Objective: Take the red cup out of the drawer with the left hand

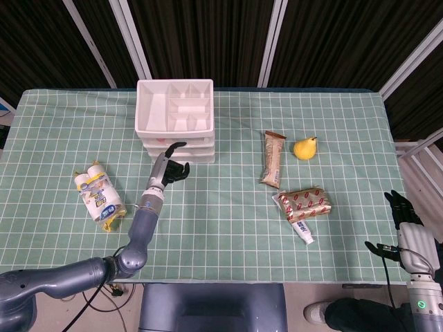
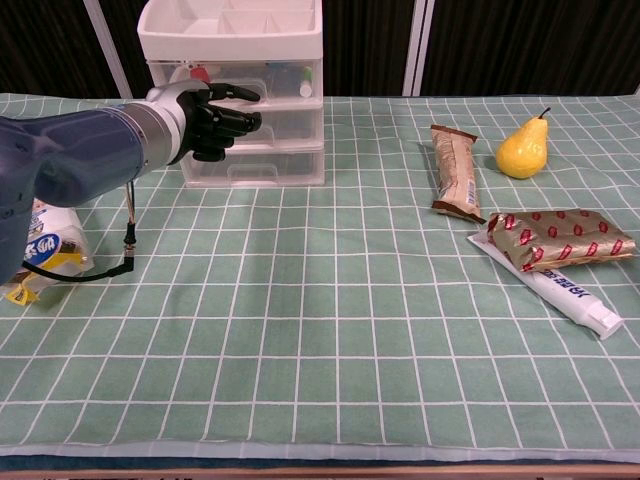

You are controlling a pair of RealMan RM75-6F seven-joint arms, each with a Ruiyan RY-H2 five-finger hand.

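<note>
at the drawer front: left hand raised, red cup inside

on the green checked tablecloth (image 2: 330, 300) the white drawer unit (image 1: 175, 119) stands near the far edge, its drawers pushed in. behind the clear front of the top drawer (image 2: 270, 78) the red cup (image 2: 199, 72) shows only as a small red patch at the left side, partly hidden by the hand. the left hand (image 2: 212, 106) hangs just in front of the drawers, holding nothing, thumb lifted and fingers (image 2: 243, 120) stretched out toward the drawer fronts; whether they touch the plastic cannot be told. the head view shows the same hand (image 1: 168, 171) at the unit's lower left corner. the right hand (image 1: 403, 216) sits low at the table's right edge, well apart from everything, fingers loosely spread and empty. left of the arm lies a pack of small bottles (image 1: 98, 194). on the right side lie a snack bar (image 2: 456, 172), a yellow pear (image 2: 524, 148), a red-patterned packet (image 2: 558, 236) and, partly under the packet, a toothpaste tube (image 2: 565, 291)
</note>
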